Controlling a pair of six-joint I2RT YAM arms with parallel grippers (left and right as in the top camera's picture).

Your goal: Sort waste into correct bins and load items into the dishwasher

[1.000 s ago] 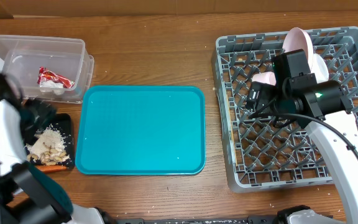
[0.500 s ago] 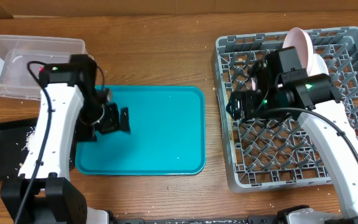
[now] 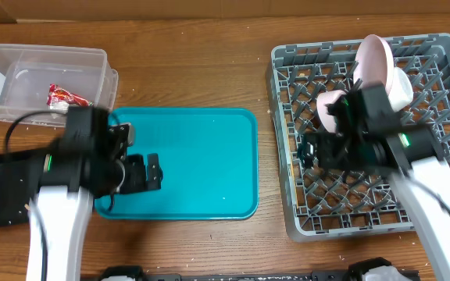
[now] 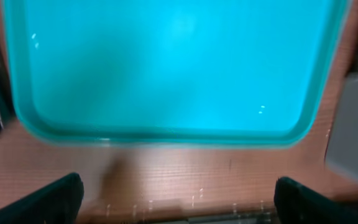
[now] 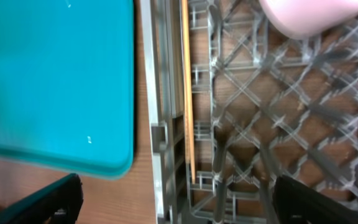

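Crinkled red-and-white wrapper (image 3: pixel 62 95) lies in the clear rectangular plastic tub (image 3: pixel 22 58) at far left, uncovered now that our left arm has moved nearer us. We count one tub, one shallow black rectangular tray (image 3: pixel 2 191) and one teal serving tray (image 3: pixel 201 156). Our left gripper (image 4: pixel 179 186) hangs spread at the teal tray's rim. Our right gripper (image 5: pixel 176 186), also spread, hovers over the large grey plastic dish rack (image 3: pixel 436 43), which holds two pink round dishes (image 3: pixel 373 55), one white one and one visible thin wooden chopstick (image 5: pixel 188 93).
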